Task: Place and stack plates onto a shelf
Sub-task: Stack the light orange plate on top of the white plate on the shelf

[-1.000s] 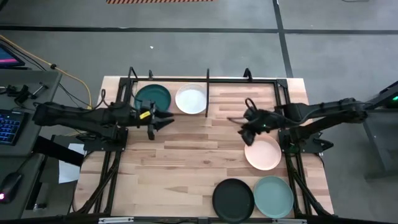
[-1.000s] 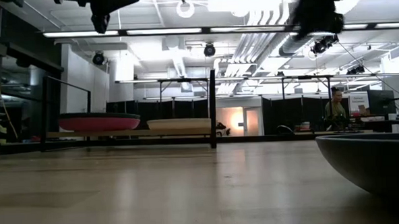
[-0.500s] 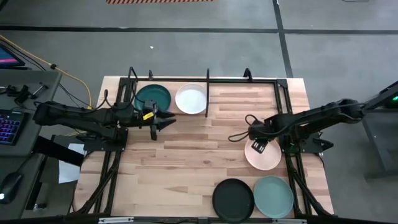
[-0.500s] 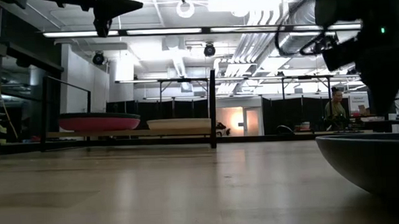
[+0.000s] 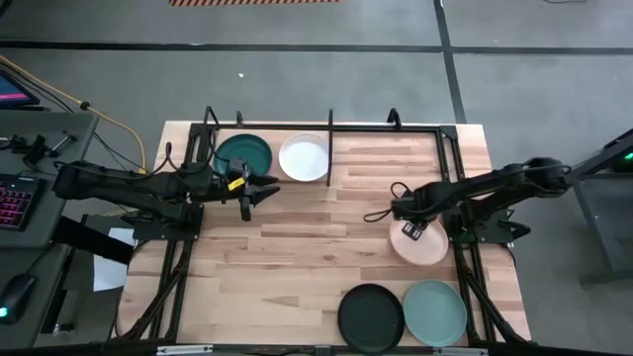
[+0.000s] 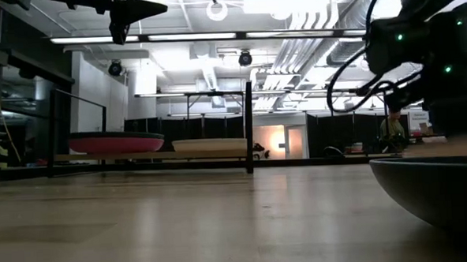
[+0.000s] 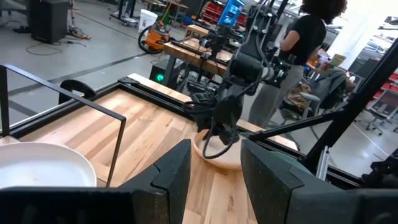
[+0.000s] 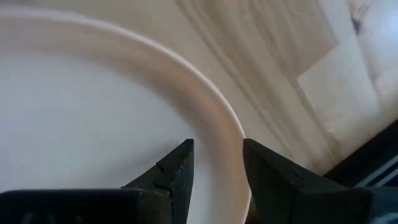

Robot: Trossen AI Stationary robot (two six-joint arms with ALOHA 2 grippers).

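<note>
The pale peach plate (image 5: 423, 247) lies on the right of the table, and my right gripper (image 5: 405, 230) is part open around its left far rim. My left gripper (image 5: 261, 188) hovers open just near of the shelf (image 5: 329, 129), holding nothing. Inside the black rod shelf the dark teal plate (image 5: 243, 155) and the white plate (image 5: 304, 157) rest side by side, left of the divider. The low view shows a magenta plate (image 6: 116, 143) under the teal one. The black plate (image 5: 371, 316) and the grey-green plate (image 5: 435, 311) lie flat at the near edge. My right gripper (image 8: 217, 162) has the peach plate's rim (image 8: 227, 134) between its fingers, one finger (image 8: 177, 171) inside the dish and one (image 8: 273, 177) outside. It comes from above, pointing down. In the low view a peach edge (image 6: 447, 147) shows above the dark plate's rim.
The shelf's right half, beyond the divider bar, shows bare wood (image 5: 386, 158). The middle of the table (image 5: 307, 257) is bare wood too. A person (image 7: 305, 37) stands beyond the table's right side. A keyboard (image 5: 15, 198) sits off the table's left.
My right gripper has come down from above the table, toward the near edge, onto the peach plate's left far rim. In the low view a peach edge has come up into sight above the dark plate. My left gripper has hardly moved.
</note>
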